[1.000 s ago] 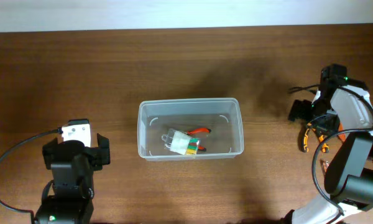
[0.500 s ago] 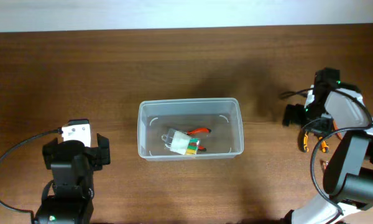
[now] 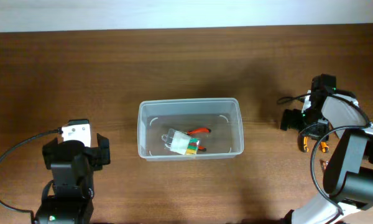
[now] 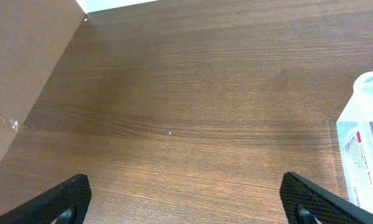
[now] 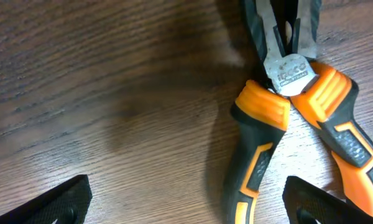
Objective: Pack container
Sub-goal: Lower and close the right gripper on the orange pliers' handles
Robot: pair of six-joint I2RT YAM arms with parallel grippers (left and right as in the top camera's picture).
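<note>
Spread wide, the right end effector (image 5: 186,208) hangs above orange-handled pliers (image 5: 280,93) near the tabletop's right edge, the container (image 3: 191,102) well apart at mid-tabletop.

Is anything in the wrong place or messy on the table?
Nothing is spilled or broken. The orange-and-black pliers lie on the table, well apart from the container, which already holds a few small items. The open right gripper hangs right over the pliers.
</note>
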